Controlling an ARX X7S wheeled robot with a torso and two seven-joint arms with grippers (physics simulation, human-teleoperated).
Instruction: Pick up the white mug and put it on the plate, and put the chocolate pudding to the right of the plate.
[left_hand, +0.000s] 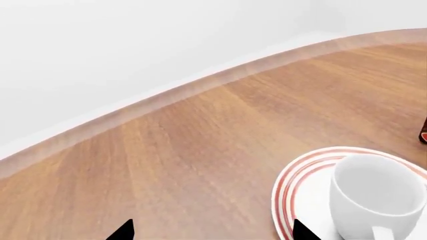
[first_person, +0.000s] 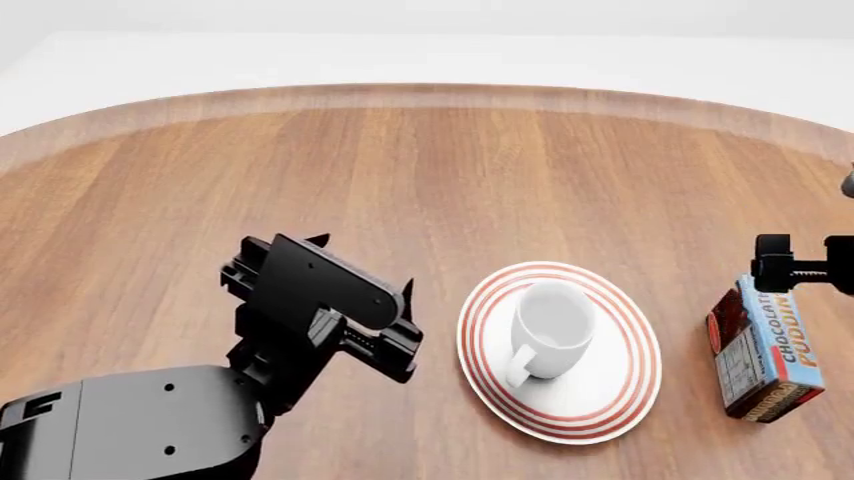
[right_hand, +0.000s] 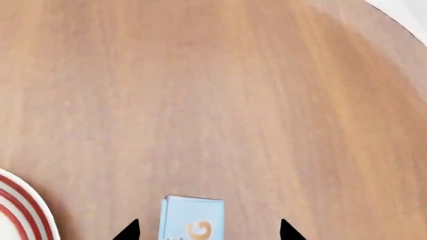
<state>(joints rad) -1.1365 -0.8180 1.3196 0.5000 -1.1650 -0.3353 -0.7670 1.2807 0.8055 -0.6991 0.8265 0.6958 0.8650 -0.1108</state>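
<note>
The white mug (first_person: 553, 322) stands upright on the plate (first_person: 617, 395), a white plate with red rings, handle toward the robot. In the left wrist view the mug (left_hand: 377, 200) and the plate's rim (left_hand: 285, 192) are near one fingertip. My left gripper (first_person: 363, 264) is open and empty, just left of the plate, and its dark tips (left_hand: 213, 232) stand wide apart. The chocolate pudding (first_person: 770, 345) lies on the table right of the plate. My right gripper (first_person: 783, 265) hovers at the carton's far end, open. In the right wrist view (right_hand: 208, 231) the carton (right_hand: 192, 220) lies between the tips, untouched.
The round wooden table (first_person: 400, 170) has a curved far edge against a white floor. A sliver of dark red (left_hand: 423, 134) shows at the left wrist view's edge; it is the end of the pudding carton. The plate's rim (right_hand: 20, 207) also shows in the right wrist view.
</note>
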